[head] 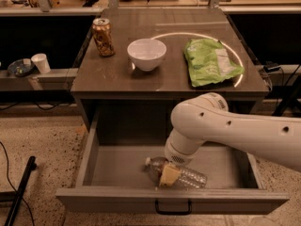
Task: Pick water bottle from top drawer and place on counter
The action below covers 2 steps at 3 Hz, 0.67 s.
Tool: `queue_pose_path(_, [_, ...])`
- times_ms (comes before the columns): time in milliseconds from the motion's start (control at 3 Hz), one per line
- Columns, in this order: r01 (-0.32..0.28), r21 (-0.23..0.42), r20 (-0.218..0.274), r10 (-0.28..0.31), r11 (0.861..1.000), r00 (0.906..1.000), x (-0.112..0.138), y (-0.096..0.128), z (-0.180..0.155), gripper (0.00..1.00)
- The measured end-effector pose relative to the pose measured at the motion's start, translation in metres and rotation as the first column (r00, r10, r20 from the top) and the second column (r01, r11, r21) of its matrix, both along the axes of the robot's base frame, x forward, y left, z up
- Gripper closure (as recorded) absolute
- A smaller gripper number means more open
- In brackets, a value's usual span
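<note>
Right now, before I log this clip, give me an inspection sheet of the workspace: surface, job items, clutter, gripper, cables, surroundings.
Surface: counter, glossy, with a ring-shaped light reflection.
Job's things: water bottle lying on its side in the open top drawer, near the front panel.
Clutter: brown drink can, white bowl and green snack bag, all on the counter.
Gripper: gripper down in the drawer, at the bottle's middle.
Cables: dark cable on the floor at left; more cables right of the cabinet.
Surroundings: white paper cup on a side ledge; speckled floor.
</note>
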State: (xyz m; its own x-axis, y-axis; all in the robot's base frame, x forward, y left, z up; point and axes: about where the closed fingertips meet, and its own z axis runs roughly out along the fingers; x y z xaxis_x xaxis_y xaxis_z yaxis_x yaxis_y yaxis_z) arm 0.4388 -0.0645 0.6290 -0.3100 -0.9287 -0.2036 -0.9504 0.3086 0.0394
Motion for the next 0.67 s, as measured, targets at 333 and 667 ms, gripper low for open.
queue_pose_path(333, [-0.008, 0.002, -0.008, 0.008, 1.000, 0.9999, -0.003, 0.008, -0.015, 0.38])
queue_pose_path(667, [0.005, 0.033, 0.014, -0.006, 0.999, 0.9999, 0.008, 0.010, -0.010, 0.69])
